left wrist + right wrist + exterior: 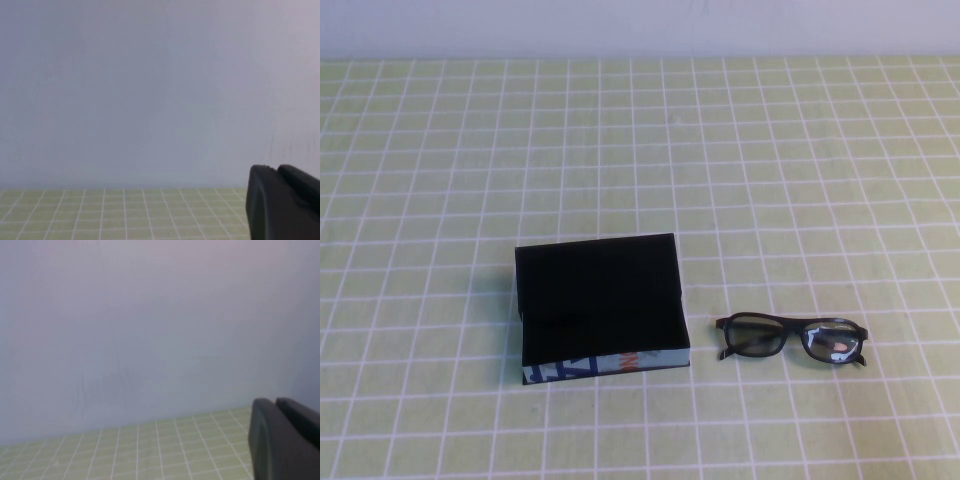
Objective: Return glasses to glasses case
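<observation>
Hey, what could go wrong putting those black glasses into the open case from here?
The black plastic-framed glasses lie flat on the green checked tablecloth, so a grasp may slip. The black rectangular glasses case could slide if bumped. The left gripper and right gripper are parked away, facing the wall.

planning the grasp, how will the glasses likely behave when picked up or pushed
The glasses look thin-framed, so probably light and likely to slide on the tablecloth if pushed. Their arms seem folded, so they may swing open when lifted. Both grippers are parked off the high view.
</observation>
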You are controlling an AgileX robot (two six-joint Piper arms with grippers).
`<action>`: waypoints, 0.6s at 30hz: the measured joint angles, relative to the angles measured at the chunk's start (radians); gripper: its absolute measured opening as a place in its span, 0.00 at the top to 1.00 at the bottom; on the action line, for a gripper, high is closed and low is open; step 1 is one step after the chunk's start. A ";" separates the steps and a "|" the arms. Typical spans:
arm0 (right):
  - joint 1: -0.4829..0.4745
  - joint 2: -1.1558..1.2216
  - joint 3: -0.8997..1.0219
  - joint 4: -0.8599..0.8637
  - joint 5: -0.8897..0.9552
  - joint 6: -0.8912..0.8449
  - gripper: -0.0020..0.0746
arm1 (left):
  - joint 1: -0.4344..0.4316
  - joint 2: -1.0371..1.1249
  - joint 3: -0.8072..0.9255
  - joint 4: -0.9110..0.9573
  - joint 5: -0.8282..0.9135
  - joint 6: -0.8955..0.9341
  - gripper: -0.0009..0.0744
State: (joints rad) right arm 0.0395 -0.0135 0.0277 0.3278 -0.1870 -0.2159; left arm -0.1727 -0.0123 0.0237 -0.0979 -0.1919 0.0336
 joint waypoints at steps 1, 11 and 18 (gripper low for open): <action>0.000 0.000 0.000 0.002 -0.016 0.000 1.00 | 0.000 0.000 0.000 0.000 -0.017 -0.006 0.99; 0.000 0.000 -0.019 0.018 -0.364 0.067 1.00 | 0.000 0.000 0.000 0.003 -0.460 -0.269 0.99; 0.000 -0.002 -0.239 -0.144 -0.348 0.216 1.00 | 0.000 -0.002 -0.143 0.131 -0.450 -0.319 0.99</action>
State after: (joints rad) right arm 0.0395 -0.0153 -0.2118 0.1834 -0.5348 0.0000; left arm -0.1727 -0.0147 -0.1188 0.0329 -0.6416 -0.2855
